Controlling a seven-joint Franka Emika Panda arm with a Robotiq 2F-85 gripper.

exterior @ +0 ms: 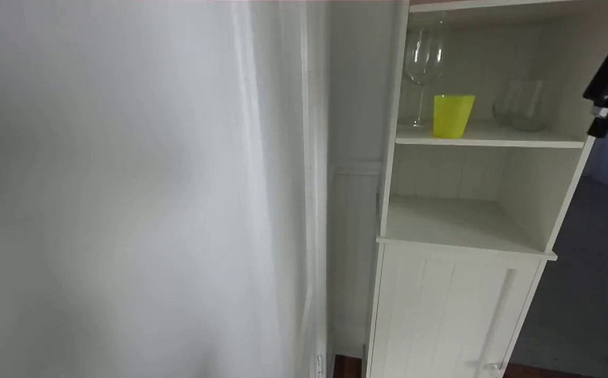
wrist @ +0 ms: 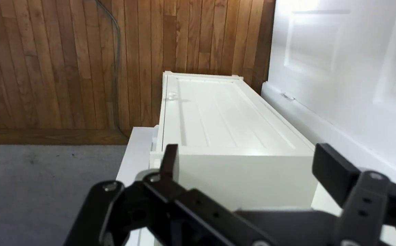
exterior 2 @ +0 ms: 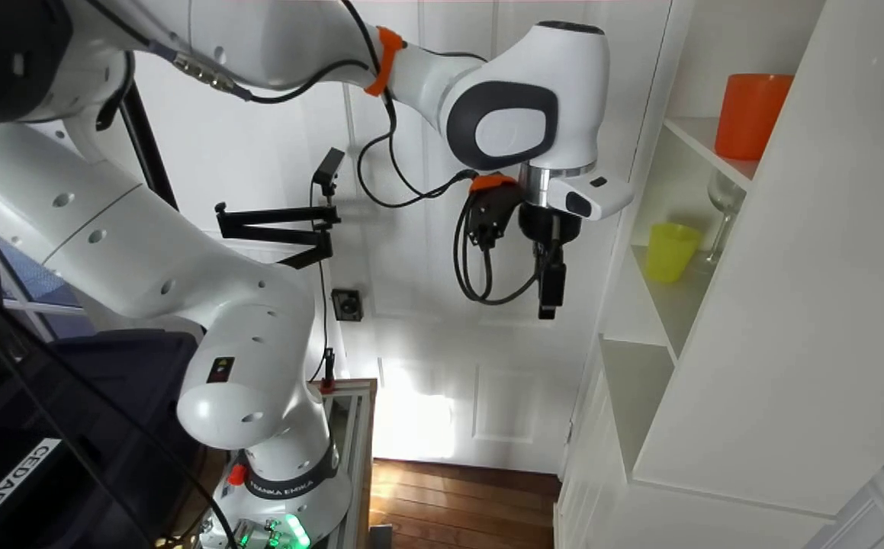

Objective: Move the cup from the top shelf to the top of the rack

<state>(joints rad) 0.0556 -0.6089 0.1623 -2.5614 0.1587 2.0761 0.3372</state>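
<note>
A yellow cup (exterior 2: 672,252) stands upright on a shelf of the white rack (exterior 2: 785,328). It also shows in an exterior view (exterior: 452,116), near the shelf's front edge. An orange cup (exterior 2: 753,116) stands on the shelf above, partly hidden by the rack's side panel; the wrist view does not show either cup. My gripper (exterior 2: 552,301) points down in front of the rack, apart from both cups. It shows at the right edge in an exterior view (exterior: 600,123). In the wrist view my gripper (wrist: 250,164) is open, with nothing between its fingers.
A stemmed wine glass (exterior: 422,63) stands behind and beside the yellow cup. A clear glass (exterior: 529,107) stands farther right on the same shelf. A white door (exterior 2: 487,343) is behind the arm. The rack's lower cabinet door (wrist: 215,112) shows below my gripper.
</note>
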